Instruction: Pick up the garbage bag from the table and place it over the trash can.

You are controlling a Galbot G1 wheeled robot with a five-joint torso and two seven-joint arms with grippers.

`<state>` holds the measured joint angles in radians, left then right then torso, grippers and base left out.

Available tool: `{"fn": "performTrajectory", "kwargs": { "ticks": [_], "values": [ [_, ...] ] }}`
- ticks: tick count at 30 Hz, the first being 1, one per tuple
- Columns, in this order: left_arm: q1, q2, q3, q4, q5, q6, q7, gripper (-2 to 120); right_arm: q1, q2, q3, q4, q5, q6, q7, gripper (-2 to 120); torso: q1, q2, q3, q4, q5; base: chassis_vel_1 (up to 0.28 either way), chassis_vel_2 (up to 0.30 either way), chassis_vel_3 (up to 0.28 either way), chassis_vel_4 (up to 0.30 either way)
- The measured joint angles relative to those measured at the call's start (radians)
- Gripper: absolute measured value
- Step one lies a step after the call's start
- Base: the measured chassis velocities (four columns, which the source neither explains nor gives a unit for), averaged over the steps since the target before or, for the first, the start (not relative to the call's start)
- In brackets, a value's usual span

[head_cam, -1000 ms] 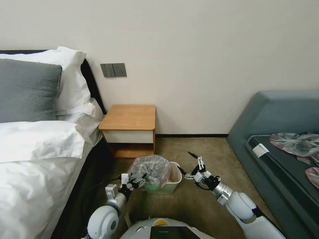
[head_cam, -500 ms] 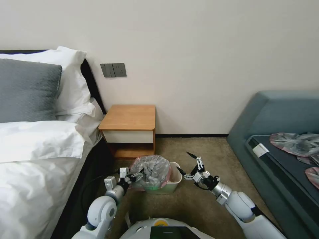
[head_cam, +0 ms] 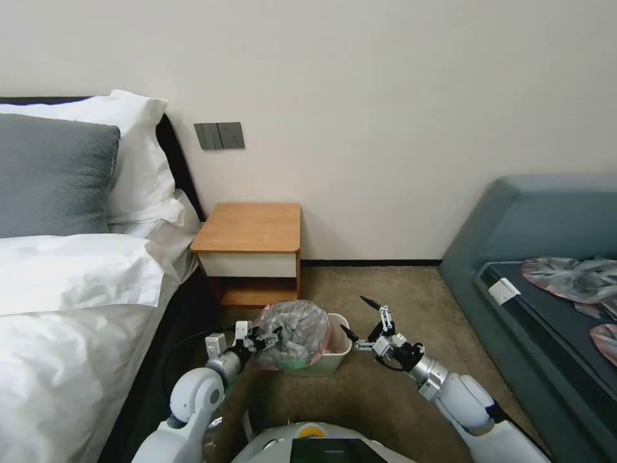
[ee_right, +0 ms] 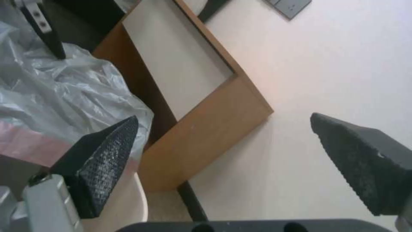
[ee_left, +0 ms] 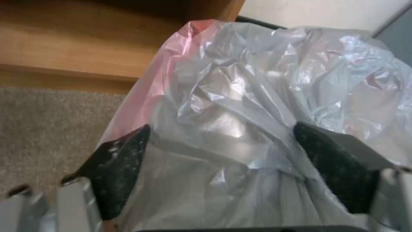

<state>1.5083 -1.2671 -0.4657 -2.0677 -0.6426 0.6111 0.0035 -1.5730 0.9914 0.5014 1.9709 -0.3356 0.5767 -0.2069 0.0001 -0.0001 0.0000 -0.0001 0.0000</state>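
Our left hand (head_cam: 267,337) sits low over the carpet with its fingers (ee_left: 118,161) spread apart, one on each side of the crinkled garbage bag (head_cam: 297,328); the plastic bulges between them, though we cannot tell whether either pad actually presses it. Just past this hand the bag lies heaped over the near-left part of the trash can (head_cam: 328,361), its pink rim hanging down the side closest to us (the far-right corner of the can's cream rim is uncovered). Our right hand (head_cam: 361,318) hovers on the other side of the can, fingers (ee_right: 107,154) wide apart and holding nothing, one tip near the bare rim, the other raised higher.

Beyond both hands stands the table (head_cam: 250,228), its orange-brown tabletop bare, white drawer front below it, wooden lower shelf just behind the bag. The table backs against a pale wall (head_cam: 385,116) with a grey switch plate (head_cam: 219,136). To the left hand's outer side the bed (head_cam: 71,302) crowds close, its dark edge beside that arm. To the right hand's outer side open carpet (head_cam: 398,289) runs to a blue-grey sofa (head_cam: 533,218), where flatter grey-and-pink bags (head_cam: 572,278) lie.
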Motion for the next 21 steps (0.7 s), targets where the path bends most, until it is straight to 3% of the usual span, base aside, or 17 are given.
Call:
{"fn": "performTrajectory", "kwargs": {
  "ticks": [3,8,21],
  "values": [
    [-0.007,-0.002,0.008,0.016,0.002,0.005,0.005,69,-0.006,0.006,0.001,0.005,-0.002,0.0,0.0,100,0.0,0.0,0.0,0.0001,0.0,0.0,0.0,0.0,0.0],
    [-0.008,-0.001,0.017,0.025,0.019,0.006,0.011,61,-0.01,0.011,0.001,0.008,-0.005,0.002,0.0,100,0.0,0.0,0.0,0.0001,0.0,0.0,0.0,0.0,0.0],
    [-0.001,0.001,0.033,0.015,0.1,0.013,0.031,11,-0.021,0.023,0.003,0.013,-0.011,0.013,-0.001,100,0.0,0.0,0.0,0.0,0.0,0.0,0.0,0.0,0.0]
  ]
}}
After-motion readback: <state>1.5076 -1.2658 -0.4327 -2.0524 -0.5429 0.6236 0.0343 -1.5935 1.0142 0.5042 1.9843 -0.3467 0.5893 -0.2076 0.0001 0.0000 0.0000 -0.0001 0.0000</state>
